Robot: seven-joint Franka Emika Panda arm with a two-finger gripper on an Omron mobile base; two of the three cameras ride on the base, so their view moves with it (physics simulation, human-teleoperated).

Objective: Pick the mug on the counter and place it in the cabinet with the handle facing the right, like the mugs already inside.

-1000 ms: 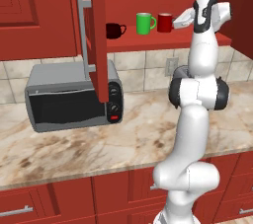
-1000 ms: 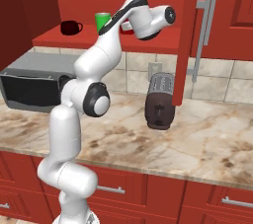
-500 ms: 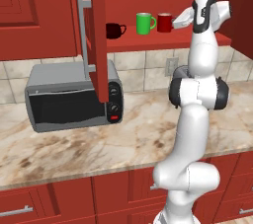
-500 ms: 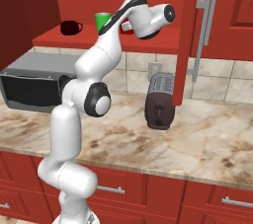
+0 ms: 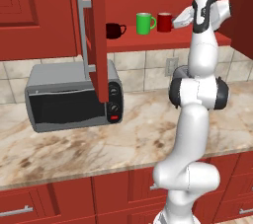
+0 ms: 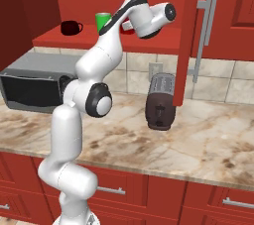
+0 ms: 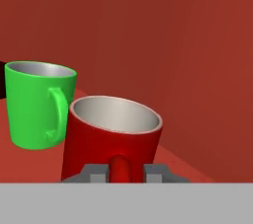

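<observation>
So the red mug is up on the cabinet shelf now, sitting just right of the green mug, and everything below is placed relative to that red mug.

Closest in, from the hand view: the pincer has its two tips either side of the mug's handle, with a narrow gap. There's a thin sliver of space on each side of the loop, so I'd call it barely parted, not really clamped, though I can't swear it's fully let go.

How I'd do the release: finish opening until both tips are clearly off the handle, then back straight out along the line of the handle. No twisting, no sideways drift. The handle sticks out toward the hand, so any sideways nudge could spin the mug and ruin the orientation. In the left base view the hand comes at the mug from the right, so I'd guess the handle points right like the task wants, but it's small in that view.

Just left of the red mug, the green one is close, so don't swing that way. Further left is the dark mug, well clear. Behind it all is the cabinet's back wall.
</observation>
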